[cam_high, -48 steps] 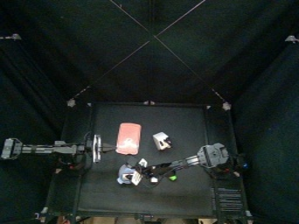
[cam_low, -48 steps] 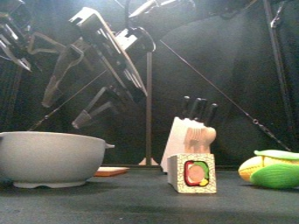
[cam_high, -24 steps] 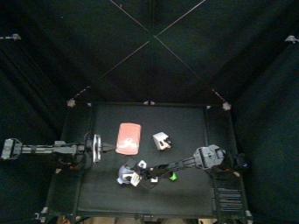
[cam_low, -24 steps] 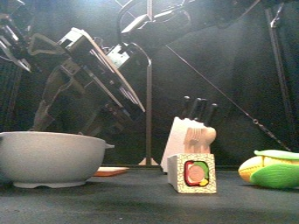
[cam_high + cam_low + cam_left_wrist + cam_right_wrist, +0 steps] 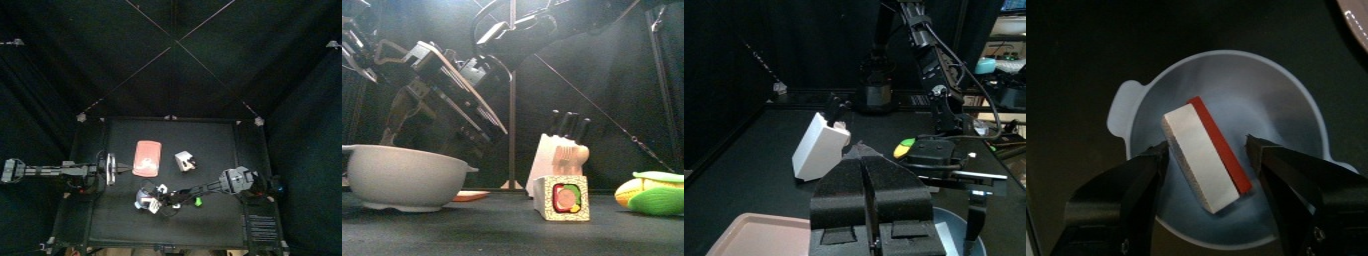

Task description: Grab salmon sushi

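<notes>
- Plainly, the pink tray [image 5: 147, 157] lies flat on the table's left half, just beside the left gripper [image 5: 871, 170] and well apart from the right gripper [image 5: 1207, 150].
- It looks like a light, stiff toy piece with a smooth top. Being so flat, it would likely slip from a shallow pinch.
- The best hold is probably across its narrow width at mid-length, with the fingers set down against the two long edges.
- The left gripper's fingers are pressed together and hold nothing.
- The right gripper's fingers are spread wide above a grey bowl [image 5: 1280, 90], empty, with a white slab with a red edge [image 5: 1189, 135] lying in the bowl between them.
- Counted: one pink tray, one bowl, one slab, one knife block [image 5: 560, 150], one sushi roll [image 5: 564, 198], one green piece [image 5: 656, 195].
</notes>
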